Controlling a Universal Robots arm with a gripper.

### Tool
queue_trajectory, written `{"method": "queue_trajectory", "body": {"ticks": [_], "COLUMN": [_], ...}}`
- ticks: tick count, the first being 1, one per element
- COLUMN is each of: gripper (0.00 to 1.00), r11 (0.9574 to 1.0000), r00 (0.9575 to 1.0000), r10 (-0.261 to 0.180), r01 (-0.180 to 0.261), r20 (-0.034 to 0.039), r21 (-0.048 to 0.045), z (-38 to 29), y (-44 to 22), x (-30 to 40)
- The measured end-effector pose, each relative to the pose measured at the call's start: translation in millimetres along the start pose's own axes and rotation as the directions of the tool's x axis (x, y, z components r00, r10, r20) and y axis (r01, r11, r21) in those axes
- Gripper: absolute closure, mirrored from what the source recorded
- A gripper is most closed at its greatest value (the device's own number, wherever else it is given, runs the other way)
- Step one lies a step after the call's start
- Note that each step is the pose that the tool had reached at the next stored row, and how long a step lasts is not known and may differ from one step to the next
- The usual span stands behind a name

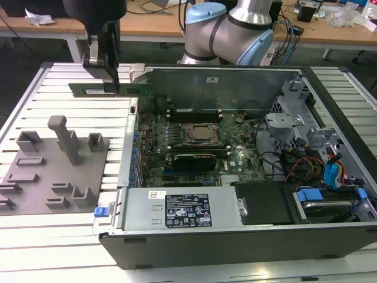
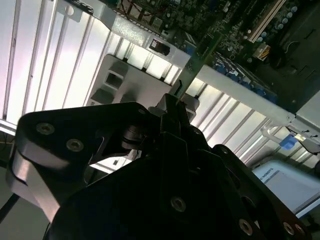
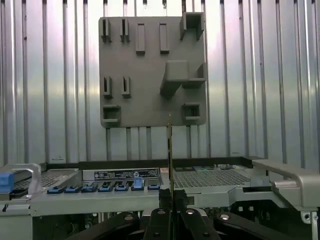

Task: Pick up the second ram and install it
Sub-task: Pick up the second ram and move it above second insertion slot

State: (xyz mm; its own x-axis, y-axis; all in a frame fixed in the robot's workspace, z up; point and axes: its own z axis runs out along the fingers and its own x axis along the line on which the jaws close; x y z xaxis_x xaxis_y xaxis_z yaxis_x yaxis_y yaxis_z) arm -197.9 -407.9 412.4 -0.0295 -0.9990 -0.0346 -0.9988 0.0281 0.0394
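We saw the gripper (image 1: 111,81) up near the back of the ribbed table (image 1: 59,247), on the exterior view's left of the open computer case (image 1: 224,88). Its two black fingers were closed tight on the second ram (image 1: 132,89). They pinched the thin green stick near its middle. The stick was level, and both its ends poked out past the fingers. One end was just beside the corner of the case. The stick was outside the case, well apart from the motherboard (image 1: 235,162).

In the first wrist view the second ram (image 3: 170,145) looked like a thin line, because we saw it from its edge. It came straight out of the closed gripper (image 3: 171,210). Past it lay the gray holder plate (image 3: 145,75) with its little blocks and slots.

In the second wrist view the gripper (image 2: 175,112) was big and dark, and the green stick (image 2: 200,62) stuck out of it on a slant.

In the exterior view the gray holder plate (image 1: 41,188) lay flat on the table, next to the case. Inside the case we saw the CPU socket (image 1: 203,134) in the middle of the motherboard. The robot arm (image 1: 235,29) stood behind the case.
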Motion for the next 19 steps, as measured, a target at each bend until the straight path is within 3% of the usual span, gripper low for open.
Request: {"method": "queue_trajectory", "body": {"ticks": [19], "gripper": [0.87], "r11": [1.0], "r00": [1.0], "r10": [0.0], "r01": [0.0], "r20": [0.0], "r21": [-0.0004], "z": [-2.2], "y": [-58.7], "x": [-4.7]}}
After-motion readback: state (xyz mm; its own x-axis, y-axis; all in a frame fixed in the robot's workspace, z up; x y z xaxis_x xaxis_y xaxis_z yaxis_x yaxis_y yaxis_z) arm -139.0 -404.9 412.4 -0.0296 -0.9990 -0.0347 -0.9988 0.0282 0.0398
